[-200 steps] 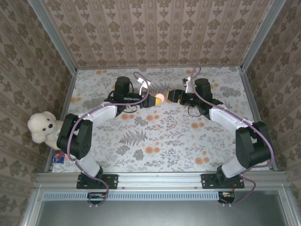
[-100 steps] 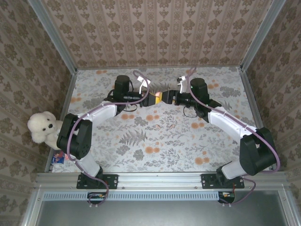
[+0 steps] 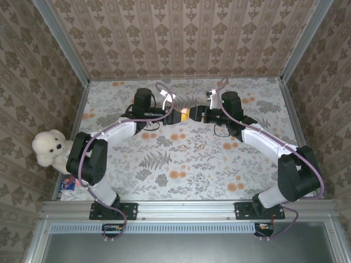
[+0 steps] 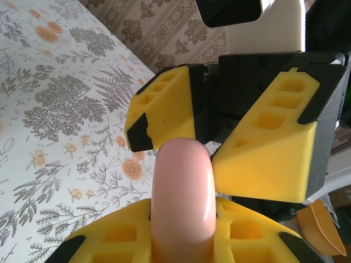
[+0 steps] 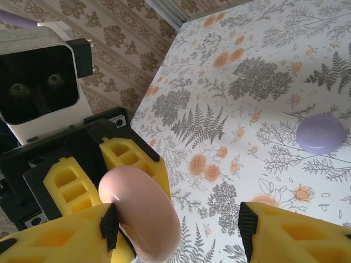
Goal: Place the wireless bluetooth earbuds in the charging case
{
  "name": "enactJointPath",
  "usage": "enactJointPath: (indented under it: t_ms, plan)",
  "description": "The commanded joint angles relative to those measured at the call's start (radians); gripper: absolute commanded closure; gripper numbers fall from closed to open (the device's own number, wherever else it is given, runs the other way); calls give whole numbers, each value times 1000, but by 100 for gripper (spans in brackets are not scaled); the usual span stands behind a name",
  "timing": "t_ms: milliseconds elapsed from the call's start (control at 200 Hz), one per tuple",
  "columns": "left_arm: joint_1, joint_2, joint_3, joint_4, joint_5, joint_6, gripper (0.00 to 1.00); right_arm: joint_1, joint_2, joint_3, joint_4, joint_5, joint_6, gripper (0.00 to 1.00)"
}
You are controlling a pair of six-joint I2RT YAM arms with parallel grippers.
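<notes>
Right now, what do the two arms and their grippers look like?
Both the left arm and right arm have black joint housings, white links and a purple cable looping alongside. The left gripper and right gripper carry chunky yellow fingers with rectangular pockets and black corners on black bodies, each with a white camera housing.

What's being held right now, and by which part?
The left gripper is clamped on one end of the pink case. The free end pokes out toward the right gripper, whose jaws stand open around it, not gripping.
</notes>
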Motion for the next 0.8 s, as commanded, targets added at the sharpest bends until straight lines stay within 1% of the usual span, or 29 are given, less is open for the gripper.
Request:
enactJointPath:
  t_ms: [0,310,795]
  plan:
    - [2,-39,29,24,50,37,93,-29,5,-31,-15,50,-21,38]
    - [7,-50,22,25,49,36,93,-44,-5,-38,-14,45,-16,39]
    - [7,-43,22,28,41,37,93,-43,-90,-57,-31,19,-7,39]
